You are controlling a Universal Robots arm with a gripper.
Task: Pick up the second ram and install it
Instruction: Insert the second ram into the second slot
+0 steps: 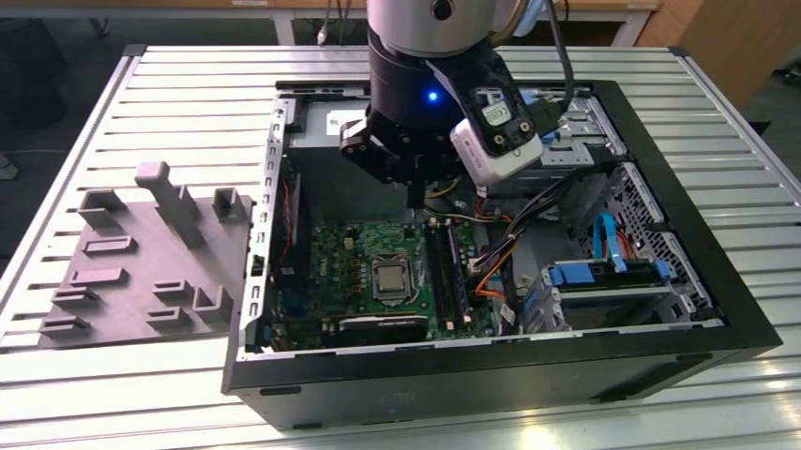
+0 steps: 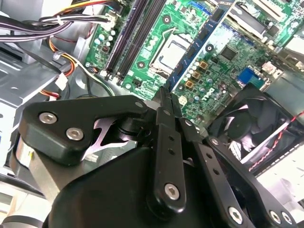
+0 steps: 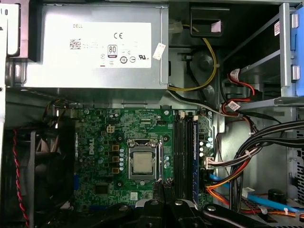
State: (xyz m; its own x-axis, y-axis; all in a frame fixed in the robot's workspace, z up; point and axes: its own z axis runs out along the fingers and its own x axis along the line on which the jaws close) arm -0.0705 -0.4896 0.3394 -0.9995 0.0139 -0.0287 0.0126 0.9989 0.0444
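Gripper (image 2: 167, 99) is held over motherboard (image 3: 104, 156), pressed together, a ram stick pinched. Second ram (image 3: 179, 152) is in the gripper, not yet seated, lower centre in the first wrist view, beside processor (image 3: 142, 163). It is judged light, stiff and fragile, best gripped by its long edges.

Matt blk end effector (image 2: 168, 97), ribbed metal tbl (image 1: 188, 84)
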